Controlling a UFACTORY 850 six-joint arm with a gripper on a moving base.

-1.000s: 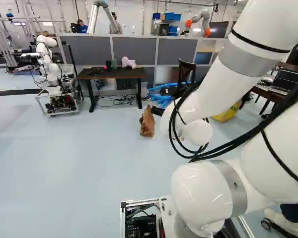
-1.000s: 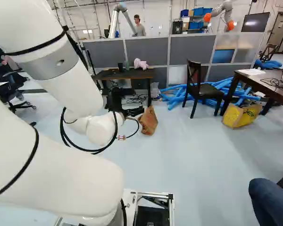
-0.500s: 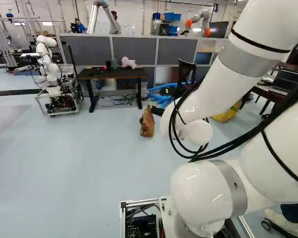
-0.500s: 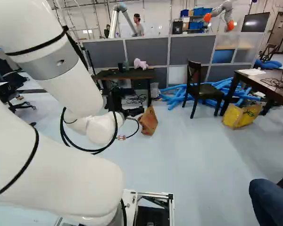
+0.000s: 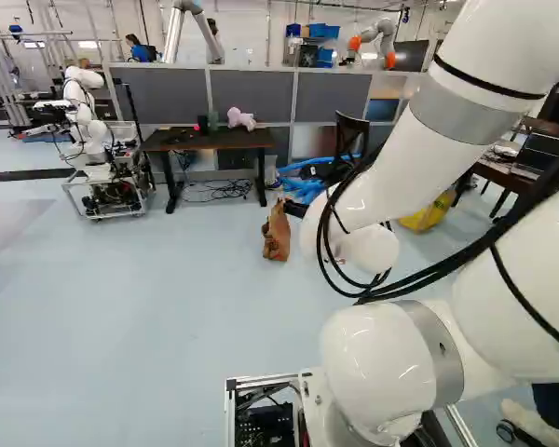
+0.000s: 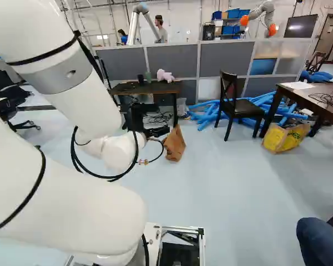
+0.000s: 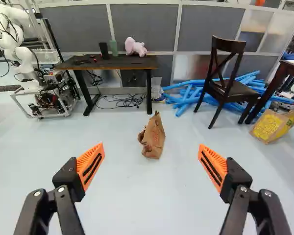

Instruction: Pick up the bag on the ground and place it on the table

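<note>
This looks like the approach: the bag sits on the floor, just above the middle of the left base view and near the centre of the right base view. The gripper has its fingers spread wide, pinching nothing, and the bag stands ahead of them, in line with the gap. Next, I'd say, it's forward and down, a finger each side, then squeeze. Beyond stands the dark table, upper left in the left base view, the likely drop-off.
</note>
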